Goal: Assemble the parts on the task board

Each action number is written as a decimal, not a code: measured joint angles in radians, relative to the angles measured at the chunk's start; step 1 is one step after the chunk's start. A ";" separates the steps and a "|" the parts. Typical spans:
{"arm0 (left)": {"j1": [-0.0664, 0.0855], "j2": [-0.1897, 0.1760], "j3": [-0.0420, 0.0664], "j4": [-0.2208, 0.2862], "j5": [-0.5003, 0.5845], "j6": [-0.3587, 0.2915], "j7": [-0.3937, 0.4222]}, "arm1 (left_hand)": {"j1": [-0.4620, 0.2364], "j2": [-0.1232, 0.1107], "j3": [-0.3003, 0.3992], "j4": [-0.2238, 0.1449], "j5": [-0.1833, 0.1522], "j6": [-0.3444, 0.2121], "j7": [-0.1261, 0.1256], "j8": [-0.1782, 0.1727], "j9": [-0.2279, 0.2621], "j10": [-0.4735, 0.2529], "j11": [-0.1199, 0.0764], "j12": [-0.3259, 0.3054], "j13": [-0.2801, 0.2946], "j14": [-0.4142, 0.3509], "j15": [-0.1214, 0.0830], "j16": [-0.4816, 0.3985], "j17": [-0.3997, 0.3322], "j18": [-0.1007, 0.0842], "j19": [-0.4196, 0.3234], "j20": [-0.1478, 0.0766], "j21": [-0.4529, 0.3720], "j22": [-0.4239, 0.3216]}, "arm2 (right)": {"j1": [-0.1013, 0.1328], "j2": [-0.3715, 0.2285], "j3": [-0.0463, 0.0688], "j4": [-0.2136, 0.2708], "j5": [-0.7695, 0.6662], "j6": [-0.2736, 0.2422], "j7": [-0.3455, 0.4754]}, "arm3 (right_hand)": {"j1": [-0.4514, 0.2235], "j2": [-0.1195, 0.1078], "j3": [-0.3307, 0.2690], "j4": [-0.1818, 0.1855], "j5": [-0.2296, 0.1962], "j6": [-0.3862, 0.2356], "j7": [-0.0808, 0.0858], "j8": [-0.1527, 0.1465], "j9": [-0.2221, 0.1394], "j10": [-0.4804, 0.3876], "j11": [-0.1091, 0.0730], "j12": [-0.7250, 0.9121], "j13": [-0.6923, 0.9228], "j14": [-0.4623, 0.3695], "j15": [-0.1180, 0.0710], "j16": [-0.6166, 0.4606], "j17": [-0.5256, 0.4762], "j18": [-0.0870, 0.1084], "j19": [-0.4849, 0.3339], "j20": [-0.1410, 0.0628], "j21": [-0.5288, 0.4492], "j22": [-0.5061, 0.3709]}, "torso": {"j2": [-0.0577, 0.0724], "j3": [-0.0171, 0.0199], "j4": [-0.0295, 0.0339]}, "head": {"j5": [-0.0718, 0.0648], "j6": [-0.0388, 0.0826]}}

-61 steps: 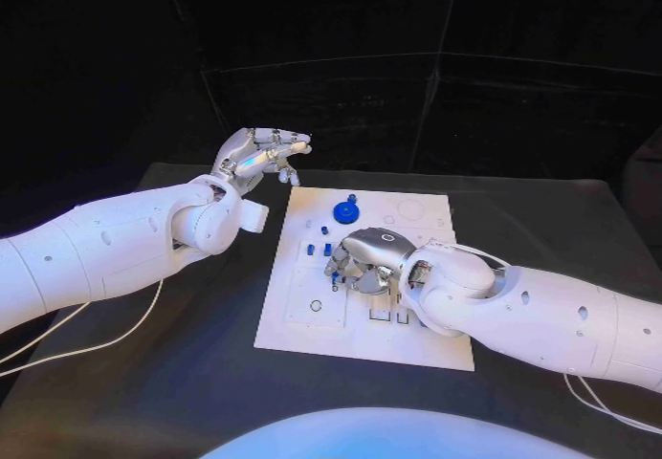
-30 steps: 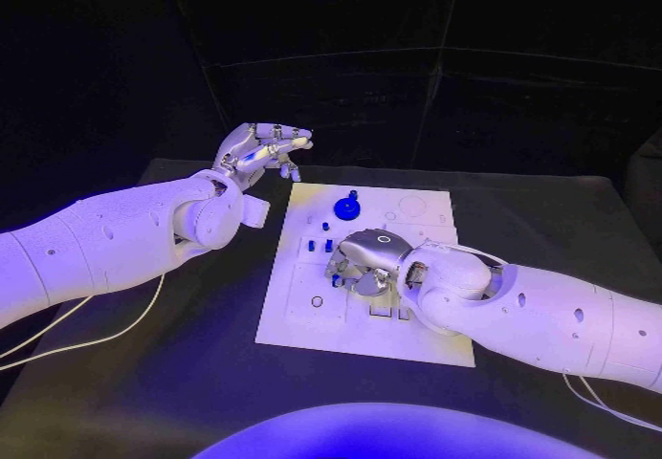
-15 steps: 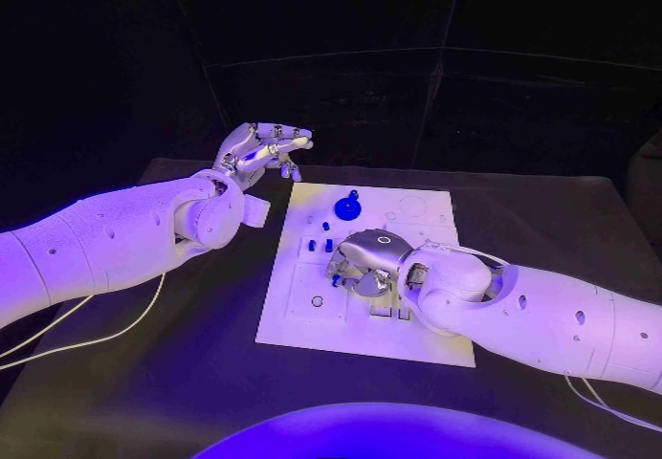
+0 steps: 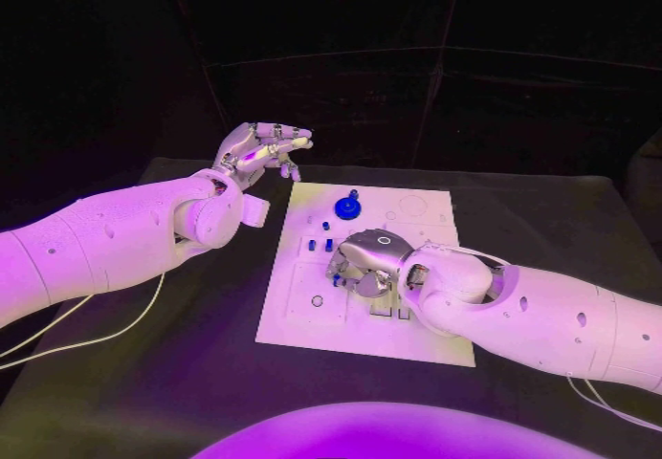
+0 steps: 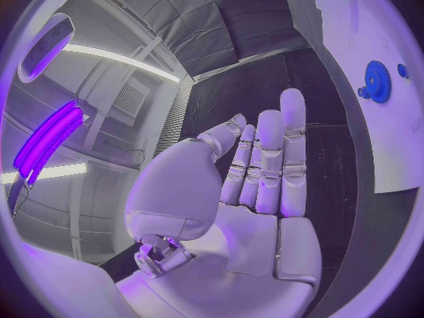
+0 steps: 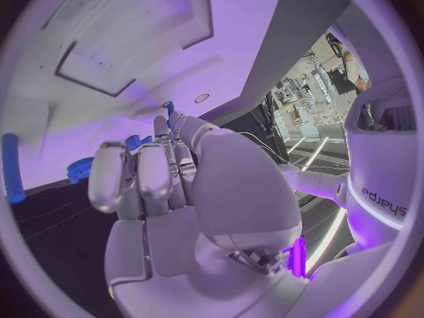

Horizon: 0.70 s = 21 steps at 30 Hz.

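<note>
The white task board [image 4: 414, 337] lies in the middle of the table. A blue gear [image 4: 345, 207] stands near its far edge, and small blue parts [image 4: 312, 247] sit left of centre. My right hand [image 4: 368, 262] is down over the board's middle with its fingers curled above the surface. In the right wrist view a small blue part [image 6: 169, 110] shows at the fingertips [image 6: 161, 131], and whether it is held I cannot tell. My left hand [image 4: 262, 147] hovers beyond the board's far left corner, fingers apart and holding nothing. The left wrist view has the gear [image 5: 377, 81] beyond that hand [image 5: 256, 184].
The black table [image 4: 165, 373] surrounds the board. A white cable [image 4: 83, 339] trails from the left arm over the table's left side. In the right wrist view, a blue cylinder [image 6: 10, 168] and the gear [image 6: 80, 169] lie on the board [image 6: 106, 35] beyond the hand.
Both arms stay almost where they were. The right hand has shifted only slightly over the board's middle, and the left hand has not moved.
</note>
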 measured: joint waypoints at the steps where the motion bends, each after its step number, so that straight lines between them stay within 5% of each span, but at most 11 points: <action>1: 0.000 0.000 0.000 0.000 0.000 0.000 0.000 | 0.000 0.000 0.000 0.000 0.000 0.000 0.000 0.000 0.000 0.000 0.000 0.000 0.000 0.000 0.000 0.000 0.000 0.000 0.000 0.000 0.000 0.000 | 0.000 -0.001 0.000 0.000 -0.002 0.000 0.000 | 0.000 0.000 0.000 0.000 0.000 0.000 0.000 0.000 0.000 0.000 0.000 0.000 0.000 0.000 0.000 0.000 0.000 0.000 0.000 0.000 0.000 0.000 | 0.000 0.0001 0.0000 | 0.000 0.000; 21: 0.000 0.001 0.000 -0.002 0.000 0.001 -0.002 | 0.000 0.000 0.000 0.000 0.000 0.000 0.000 0.000 0.000 0.000 0.000 0.000 0.000 0.000 0.000 0.000 0.000 0.000 0.000 0.000 0.000 0.000 | -0.001 0.000 0.000 0.002 -0.031 -0.002 -0.013 | -0.001 -0.001 0.000 0.000 0.003 0.000 0.000 0.000 0.000 0.000 0.000 0.000 0.000 0.000 0.000 0.000 0.000 0.000 0.000 0.000 0.000 0.000 | 0.000 -0.0003 0.0000 | 0.000 -0.002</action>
